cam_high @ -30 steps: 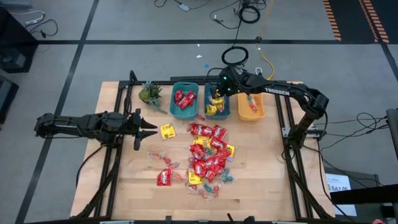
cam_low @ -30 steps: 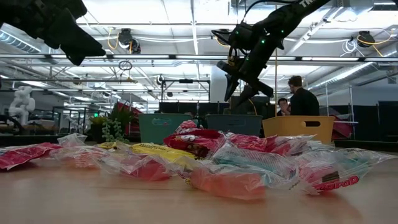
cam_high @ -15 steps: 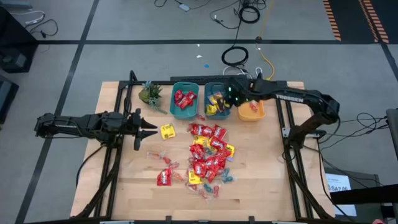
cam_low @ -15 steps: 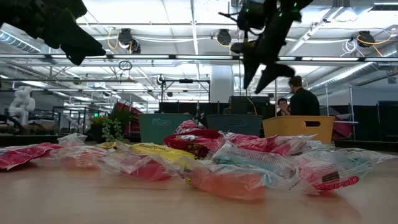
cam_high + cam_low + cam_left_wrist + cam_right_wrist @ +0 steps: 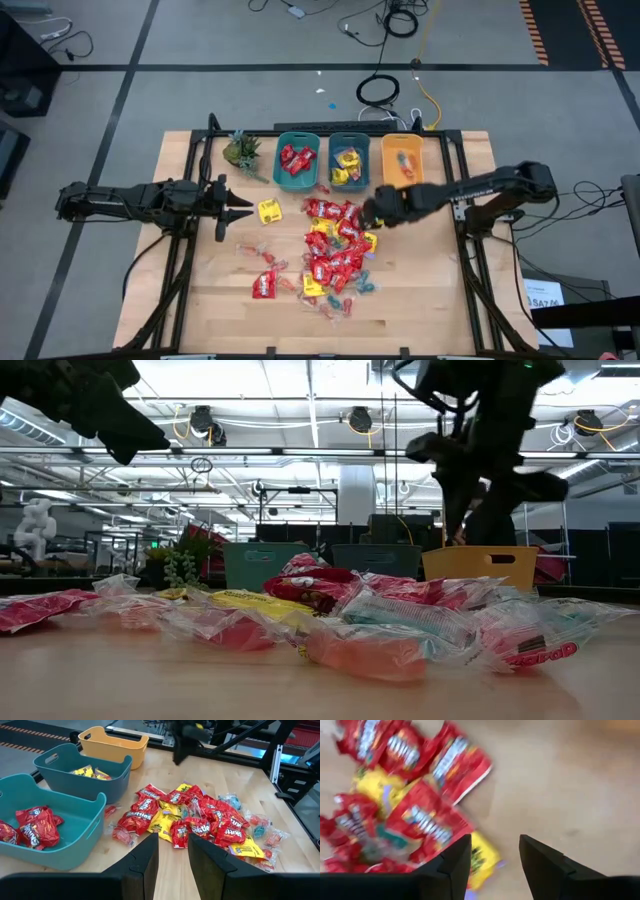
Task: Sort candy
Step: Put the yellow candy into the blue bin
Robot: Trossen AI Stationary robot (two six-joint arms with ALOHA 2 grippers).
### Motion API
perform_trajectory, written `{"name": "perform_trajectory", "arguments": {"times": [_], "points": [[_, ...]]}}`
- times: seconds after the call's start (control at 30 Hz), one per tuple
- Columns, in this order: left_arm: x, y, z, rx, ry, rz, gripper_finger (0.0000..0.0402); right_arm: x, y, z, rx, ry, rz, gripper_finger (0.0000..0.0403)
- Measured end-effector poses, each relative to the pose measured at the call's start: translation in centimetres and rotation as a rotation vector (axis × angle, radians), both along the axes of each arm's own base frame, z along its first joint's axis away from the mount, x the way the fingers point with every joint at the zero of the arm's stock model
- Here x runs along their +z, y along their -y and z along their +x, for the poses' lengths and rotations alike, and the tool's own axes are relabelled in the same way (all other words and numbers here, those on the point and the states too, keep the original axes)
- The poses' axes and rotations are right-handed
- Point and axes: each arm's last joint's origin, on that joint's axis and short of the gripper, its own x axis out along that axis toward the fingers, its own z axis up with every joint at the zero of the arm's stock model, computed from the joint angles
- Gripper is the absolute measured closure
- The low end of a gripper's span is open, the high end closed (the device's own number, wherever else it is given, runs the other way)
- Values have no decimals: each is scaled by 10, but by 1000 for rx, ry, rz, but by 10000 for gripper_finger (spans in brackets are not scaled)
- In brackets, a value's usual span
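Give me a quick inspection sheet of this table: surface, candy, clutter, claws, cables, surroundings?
Surface: wooden table, bare at the edges.
Job's things: candy pile mid-table; one yellow packet apart; red packets in left teal bin, yellow in middle teal bin, small pieces in orange bin.
Clutter: small green plant.
Claws: left claw open, empty, beside the lone packet; right claw open, empty, over the pile's edge.
Cables: coils on the floor behind the table.
Surroundings: large hall; person partly hidden behind the arm.
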Motion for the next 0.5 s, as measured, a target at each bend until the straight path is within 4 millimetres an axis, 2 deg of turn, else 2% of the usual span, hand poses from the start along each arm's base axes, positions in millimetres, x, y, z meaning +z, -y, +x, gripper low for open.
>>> {"name": "perform_trajectory", "arguments": {"times": [0.1, 0.23, 0.5], "points": [[0, 0, 0, -2, 0, 0, 288, -15, -14, -1, -63, 50, 36, 251], [0, 0, 0, -8, 1, -2, 288, -31, -27, -6, -142, 23, 68, 252], [0, 0, 0, -8, 1, -4, 288, -55, -41, 5, -192, 4, 88, 252]]}}
